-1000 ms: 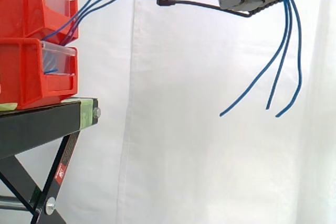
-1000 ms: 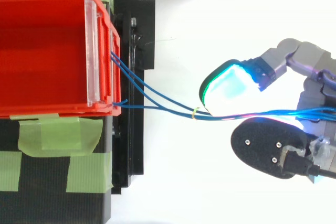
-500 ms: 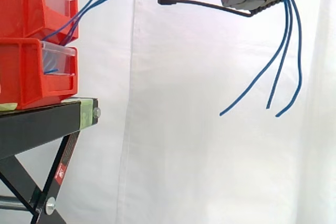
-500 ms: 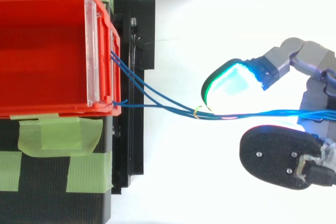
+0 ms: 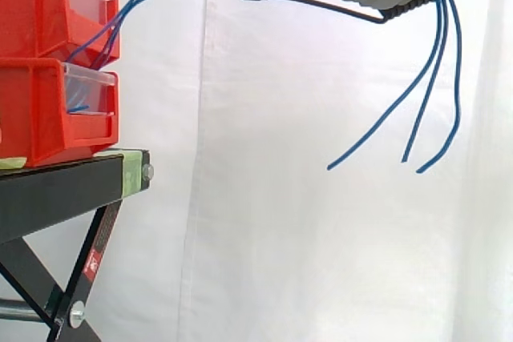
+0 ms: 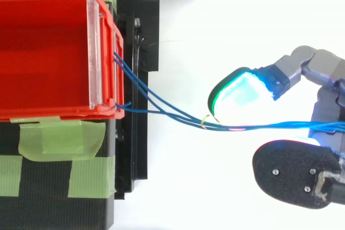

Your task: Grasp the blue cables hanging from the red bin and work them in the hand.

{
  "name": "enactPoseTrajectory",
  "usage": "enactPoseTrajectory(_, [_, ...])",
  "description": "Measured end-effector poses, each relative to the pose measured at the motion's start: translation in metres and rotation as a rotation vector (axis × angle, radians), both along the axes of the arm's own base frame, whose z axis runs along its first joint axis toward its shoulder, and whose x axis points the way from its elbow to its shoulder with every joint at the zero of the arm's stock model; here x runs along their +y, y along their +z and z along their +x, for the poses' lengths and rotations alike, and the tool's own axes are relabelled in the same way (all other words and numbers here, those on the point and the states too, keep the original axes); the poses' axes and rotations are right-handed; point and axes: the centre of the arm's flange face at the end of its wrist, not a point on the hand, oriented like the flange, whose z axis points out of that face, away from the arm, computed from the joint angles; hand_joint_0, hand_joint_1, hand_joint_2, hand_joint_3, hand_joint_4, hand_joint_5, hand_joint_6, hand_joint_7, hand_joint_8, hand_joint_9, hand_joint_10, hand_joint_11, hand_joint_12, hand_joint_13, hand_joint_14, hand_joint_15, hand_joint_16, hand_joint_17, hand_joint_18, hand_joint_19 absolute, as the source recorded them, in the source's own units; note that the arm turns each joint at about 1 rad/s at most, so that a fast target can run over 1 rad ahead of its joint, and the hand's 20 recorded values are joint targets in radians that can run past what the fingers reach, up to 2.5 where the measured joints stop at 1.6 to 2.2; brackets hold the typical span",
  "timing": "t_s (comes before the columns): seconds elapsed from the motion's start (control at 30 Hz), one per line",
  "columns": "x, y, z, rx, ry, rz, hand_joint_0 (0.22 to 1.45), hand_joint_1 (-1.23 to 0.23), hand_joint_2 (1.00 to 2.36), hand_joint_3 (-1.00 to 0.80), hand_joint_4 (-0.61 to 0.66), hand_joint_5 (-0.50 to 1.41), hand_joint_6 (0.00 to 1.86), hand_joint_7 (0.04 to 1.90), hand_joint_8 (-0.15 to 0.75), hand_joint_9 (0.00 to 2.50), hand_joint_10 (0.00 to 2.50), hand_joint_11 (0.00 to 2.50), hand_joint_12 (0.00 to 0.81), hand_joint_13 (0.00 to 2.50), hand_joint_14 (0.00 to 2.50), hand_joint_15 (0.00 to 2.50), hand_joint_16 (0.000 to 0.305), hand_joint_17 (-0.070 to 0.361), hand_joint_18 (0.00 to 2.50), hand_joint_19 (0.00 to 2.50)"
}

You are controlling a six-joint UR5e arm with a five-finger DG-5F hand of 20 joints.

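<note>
**Mia:** What is at the back?

**Tom:** A white curtain [image 5: 264, 222]. At the left of the frame, red bins [image 5: 40, 110] sit on a black stand [image 5: 64, 186].

**Mia:** Where are the cables [image 6: 253, 127]?

**Tom:** Seen from above, they come out of the front of the lower bin at the left. They cross the middle with a little yellow band [image 6: 204, 123] round them. Then they go into the hand [image 6: 315, 65] at the right edge. From the side, their ends [image 5: 458, 94] hang loose at the upper right.

**Mia:** Does the hand have them?

**Tom:** I think so. Its fingers look curled round them. The cables run between the green pad [image 6: 242, 92] and the black pad [image 6: 294, 171], which sit a bit apart.

**Mia:** How should it work them well?

**Tom:** Roll them gently between the pads. Don't tug hard, or the bin may slide. Hold firm enough that no cable slips out.
</note>
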Motion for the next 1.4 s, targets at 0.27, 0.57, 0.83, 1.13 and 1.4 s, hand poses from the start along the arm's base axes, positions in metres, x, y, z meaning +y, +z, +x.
enactPoseTrajectory(0.27, [0.007, 0.000, -0.001, -0.043, 0.010, 0.044, 0.95, -0.60, 1.02, -0.55, 0.35, 0.31, 0.01, 1.27, 0.482, 0.51, 2.50, 2.50, 0.481, 0.91, 2.50, 1.31, 0.053, 0.119, 1.51, 1.27])
enactPoseTrajectory(0.57, [0.012, 0.001, -0.001, -0.055, 0.015, 0.056, 0.84, -0.59, 1.01, -0.87, 0.34, 0.35, 0.00, 1.38, 0.485, 0.52, 2.50, 2.50, 0.483, 0.91, 2.50, 1.30, 0.054, 0.120, 1.51, 1.23])
enactPoseTrajectory(0.83, [0.013, 0.000, -0.002, -0.051, 0.016, 0.053, 0.84, -0.61, 1.00, -0.96, 0.32, 0.37, 0.31, 1.30, 0.483, 0.57, 2.50, 2.50, 0.473, 0.94, 2.50, 1.31, 0.053, 0.119, 1.54, 1.24])
enactPoseTrajectory(1.13, [0.018, 0.000, -0.004, -0.039, 0.019, 0.040, 0.89, -0.64, 1.01, -0.87, 0.30, 0.39, 0.37, 1.30, 0.478, 0.62, 2.50, 2.50, 0.468, 0.96, 2.50, 1.31, 0.052, 0.117, 1.57, 1.25])
enactPoseTrajectory(1.4, [0.020, 0.000, -0.005, -0.033, 0.017, 0.033, 0.92, -0.64, 1.01, -0.79, 0.27, 0.39, 0.43, 1.31, 0.480, 0.63, 2.50, 2.50, 0.464, 0.97, 2.50, 1.34, 0.052, 0.117, 1.59, 1.27])
